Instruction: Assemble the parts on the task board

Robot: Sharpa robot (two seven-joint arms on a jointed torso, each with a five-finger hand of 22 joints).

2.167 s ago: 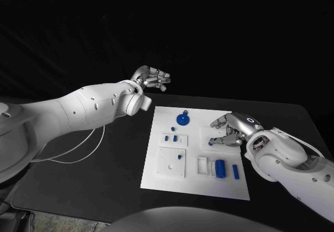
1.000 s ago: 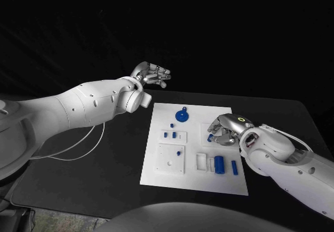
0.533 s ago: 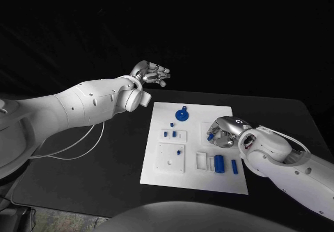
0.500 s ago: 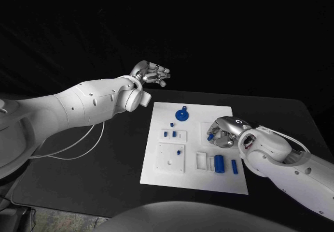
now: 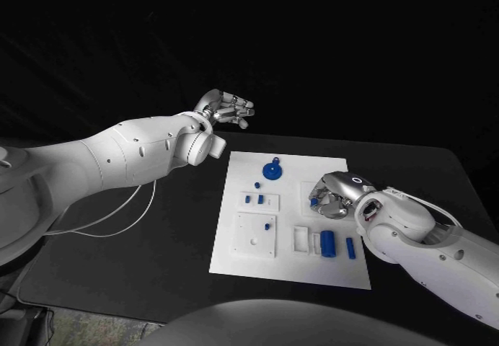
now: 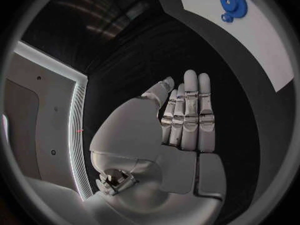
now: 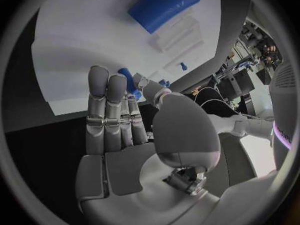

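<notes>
Dim, dark surroundings; bright white board; fisheye bending at wrist-view edges.

surface: black table top, dark, matte
on surface: white task board, lying flat mid-table
above surface: thin white cable, left side

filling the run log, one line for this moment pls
left hand: raised, empty | right hand: above task board, fingers at small blue part, grasp unclear
</notes>
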